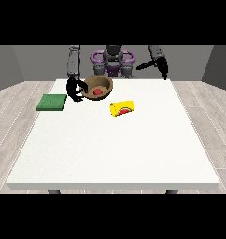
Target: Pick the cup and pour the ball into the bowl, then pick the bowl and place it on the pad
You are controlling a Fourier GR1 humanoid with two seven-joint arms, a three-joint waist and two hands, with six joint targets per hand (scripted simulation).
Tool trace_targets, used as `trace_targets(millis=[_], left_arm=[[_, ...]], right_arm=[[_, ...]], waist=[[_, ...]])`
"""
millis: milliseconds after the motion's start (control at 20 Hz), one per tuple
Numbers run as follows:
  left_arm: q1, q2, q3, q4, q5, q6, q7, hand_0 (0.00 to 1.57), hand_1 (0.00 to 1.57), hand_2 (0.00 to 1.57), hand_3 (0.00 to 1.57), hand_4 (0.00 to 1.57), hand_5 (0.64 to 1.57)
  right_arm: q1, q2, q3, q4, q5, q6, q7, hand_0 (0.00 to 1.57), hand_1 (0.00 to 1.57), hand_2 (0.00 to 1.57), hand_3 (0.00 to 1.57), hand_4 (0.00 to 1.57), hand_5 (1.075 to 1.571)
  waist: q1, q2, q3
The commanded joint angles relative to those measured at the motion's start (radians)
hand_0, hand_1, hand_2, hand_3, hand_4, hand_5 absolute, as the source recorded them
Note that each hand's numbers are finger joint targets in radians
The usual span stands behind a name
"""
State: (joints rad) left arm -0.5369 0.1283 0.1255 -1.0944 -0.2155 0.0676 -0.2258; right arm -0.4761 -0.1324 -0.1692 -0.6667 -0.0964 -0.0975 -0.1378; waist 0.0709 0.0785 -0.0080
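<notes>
A brown bowl (104, 83) is held tilted just above the table's far left part, and a red ball (97, 92) lies inside it. The hand at the view's left (74, 89) has its fingers curled round the bowl's left rim. To the bowl's right and nearer the camera a yellow cup (122, 108) with a red mark lies on its side on the table. A green pad (52, 102) lies flat at the table's left edge, left of the bowl. The hand at the view's right (164, 70) hangs raised over the far right edge, holding nothing, its fingers spread wide, one pointing left and one down.
The white table (115, 149) stretches wide towards the camera. The robot's torso (113, 60) stands behind the far edge, just beyond the bowl.
</notes>
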Motion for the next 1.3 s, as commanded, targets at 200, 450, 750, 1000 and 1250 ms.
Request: trace_targets(millis=[200,450,750,1000,1250], left_arm=[[0.104,0.035,0.051,0.073,0.018,0.015,-0.088,0.0,0.0,0.0,0.0,0.0,1.571],[0.06,0.011,0.024,0.054,0.011,0.039,-0.06,0.0,0.0,0.0,0.0,0.0,1.57],[0.05,0.014,0.002,-0.007,0.013,0.024,-0.041,0.0,0.0,0.0,0.0,0.0,1.567],[0.043,0.002,0.014,0.043,-0.007,0.088,-0.202,0.0,0.0,0.0,0.0,0.0,1.566],[0.013,-0.049,-0.066,-0.107,-0.041,0.107,-0.155,0.0,0.0,0.0,0.0,0.0,1.565]], right_arm=[[-0.049,-0.076,0.011,-0.091,-0.028,0.069,0.259,1.57,1.57,1.57,1.57,1.05,1.553],[-0.066,-0.144,-0.029,-0.116,-0.056,0.101,0.292,1.57,1.57,1.57,1.57,1.06,1.562],[-0.063,-0.279,-0.155,-0.034,-0.153,0.217,0.229,1.57,1.57,1.57,1.57,1.07,1.557],[-0.15,-0.407,-0.221,-0.025,-0.224,0.317,0.288,1.57,1.57,1.57,1.57,1.08,1.559],[-0.129,-0.502,-0.306,0.13,-0.25,0.404,0.113,1.57,1.57,1.57,1.37,1.03,1.562]], waist=[[-0.092,-0.079,0.0076],[-0.085,-0.043,0.008],[-0.036,0.023,0.0084],[-0.06,0.143,0.0082],[0.019,0.271,0.01]])
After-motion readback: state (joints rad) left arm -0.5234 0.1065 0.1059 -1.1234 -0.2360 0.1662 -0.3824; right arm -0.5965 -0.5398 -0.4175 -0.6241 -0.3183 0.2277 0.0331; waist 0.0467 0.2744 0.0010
